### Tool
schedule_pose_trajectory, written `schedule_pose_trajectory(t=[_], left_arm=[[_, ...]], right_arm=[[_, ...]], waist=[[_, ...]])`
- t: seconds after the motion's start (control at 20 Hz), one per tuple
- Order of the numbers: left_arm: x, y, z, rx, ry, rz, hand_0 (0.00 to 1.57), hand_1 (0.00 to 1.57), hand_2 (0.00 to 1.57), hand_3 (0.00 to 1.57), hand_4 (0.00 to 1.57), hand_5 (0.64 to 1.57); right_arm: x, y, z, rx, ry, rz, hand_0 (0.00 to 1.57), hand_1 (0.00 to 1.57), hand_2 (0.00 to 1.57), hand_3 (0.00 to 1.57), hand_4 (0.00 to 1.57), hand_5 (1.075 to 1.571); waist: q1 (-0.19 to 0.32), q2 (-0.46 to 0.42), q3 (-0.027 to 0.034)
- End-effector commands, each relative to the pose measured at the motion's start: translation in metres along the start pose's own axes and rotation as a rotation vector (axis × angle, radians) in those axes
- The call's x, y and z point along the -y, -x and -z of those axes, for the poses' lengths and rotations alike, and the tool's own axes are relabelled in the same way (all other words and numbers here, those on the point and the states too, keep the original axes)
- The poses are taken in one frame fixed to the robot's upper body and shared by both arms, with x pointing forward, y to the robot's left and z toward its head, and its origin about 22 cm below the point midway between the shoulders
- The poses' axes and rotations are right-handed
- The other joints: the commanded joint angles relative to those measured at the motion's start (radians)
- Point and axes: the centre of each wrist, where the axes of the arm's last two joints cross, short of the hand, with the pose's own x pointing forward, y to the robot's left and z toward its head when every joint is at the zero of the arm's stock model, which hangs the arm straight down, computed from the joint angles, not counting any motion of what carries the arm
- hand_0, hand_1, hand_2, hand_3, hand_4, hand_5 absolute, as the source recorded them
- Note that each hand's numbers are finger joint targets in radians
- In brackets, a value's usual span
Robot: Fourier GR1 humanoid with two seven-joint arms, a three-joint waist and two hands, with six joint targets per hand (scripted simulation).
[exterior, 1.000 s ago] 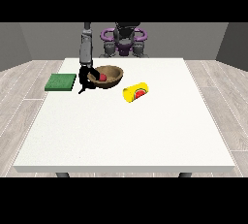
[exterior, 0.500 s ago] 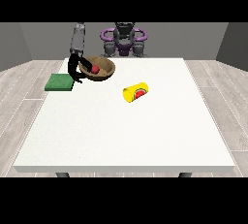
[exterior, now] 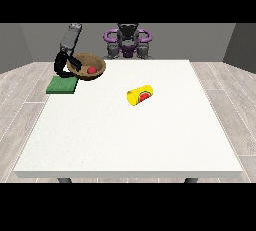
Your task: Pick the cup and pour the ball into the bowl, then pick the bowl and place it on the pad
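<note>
- Fingers of the hand at the view's left point(exterior: 62, 65) curl round the near-left rim of the brown bowl point(exterior: 86, 67), holding it lifted and tilted above the table's point(exterior: 125, 135) far-left corner.
- Inside the bowl lies the red ball point(exterior: 92, 70), towards its right side.
- Just below and to the left of the bowl, the green pad point(exterior: 62, 85) lies flat at the table's left edge; the hand hangs over it, and the bowl overlaps only its right end.
- Near the table's middle, well apart from the bowl, the yellow cup point(exterior: 139, 95) lies on its side, the red watermelon picture on it turned towards the camera.
- No other hand shows; only the robot's purple and grey torso point(exterior: 128, 41) is seen behind the table.
</note>
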Motion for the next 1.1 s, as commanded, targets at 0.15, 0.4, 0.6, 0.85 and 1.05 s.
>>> schedule_pose_trajectory(t=[0.15,0.4,0.6,0.85,1.05], left_arm=[[0.002,0.008,-0.005,0.012,-0.013,0.039,0.00,0.00,0.00,0.00,0.00,1.539],[0.011,0.005,-0.003,0.043,-0.017,0.028,0.00,0.00,0.00,0.00,0.00,1.532],[0.012,-0.026,0.007,0.072,0.003,0.027,0.00,0.00,0.00,0.00,0.00,1.534],[0.010,-0.045,0.009,0.104,0.008,0.059,0.00,0.00,0.00,0.00,0.20,1.532],[0.026,-0.060,0.017,0.174,0.007,0.045,0.00,0.00,0.00,0.00,0.05,1.537]], right_arm=[[0.026,-0.008,0.011,0.045,-0.019,-0.030,1.57,1.57,1.57,1.57,1.30,1.514],[0.080,0.000,0.016,0.058,0.034,-0.006,1.57,1.57,1.57,1.57,1.31,1.534],[0.096,0.027,0.016,0.059,0.080,0.076,1.57,1.57,1.57,1.21,1.28,1.535],[0.129,0.018,0.018,0.071,0.064,0.090,1.57,1.57,1.57,0.78,1.29,1.551],[0.121,0.019,0.023,0.144,0.124,0.022,1.57,1.57,1.57,0.46,1.28,1.552]], waist=[[-0.038,0.028,0.0012],[-0.031,0.056,0.0017],[0.009,0.071,0.0026],[0.010,0.104,0.0026],[0.016,0.176,0.0031]])
